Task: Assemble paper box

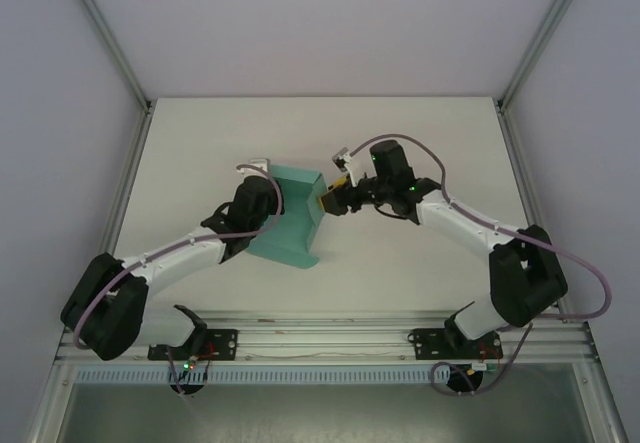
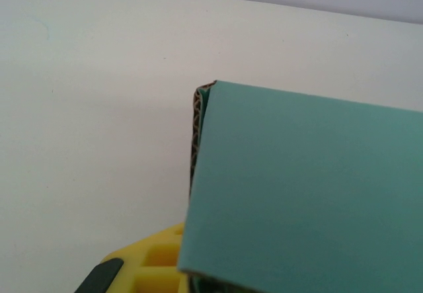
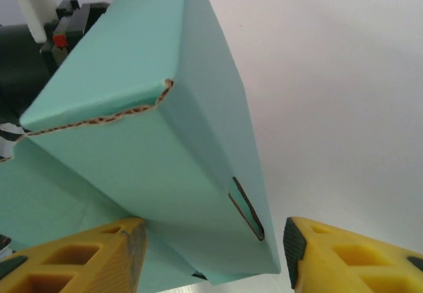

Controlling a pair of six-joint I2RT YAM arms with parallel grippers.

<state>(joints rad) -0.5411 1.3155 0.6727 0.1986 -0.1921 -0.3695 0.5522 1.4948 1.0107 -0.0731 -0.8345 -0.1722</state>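
The paper box (image 1: 293, 220) is teal corrugated card, partly folded, with raised walls, and is held up over the middle of the white table. My left gripper (image 1: 266, 187) is shut on its left wall. In the left wrist view a teal panel (image 2: 310, 194) covers the jaws, and one yellow finger (image 2: 142, 266) pokes out below it. My right gripper (image 1: 326, 203) stands open astride the box's right wall (image 3: 198, 174), which has a slot (image 3: 246, 208). Its left finger (image 3: 79, 260) touches the card. Its right finger (image 3: 350, 260) stands clear of it.
The bare white table (image 1: 200, 143) shows around the box on all sides. Metal frame posts (image 1: 108, 35) rise at the back corners. An aluminium rail (image 1: 320, 335) carrying both arm bases runs along the near edge.
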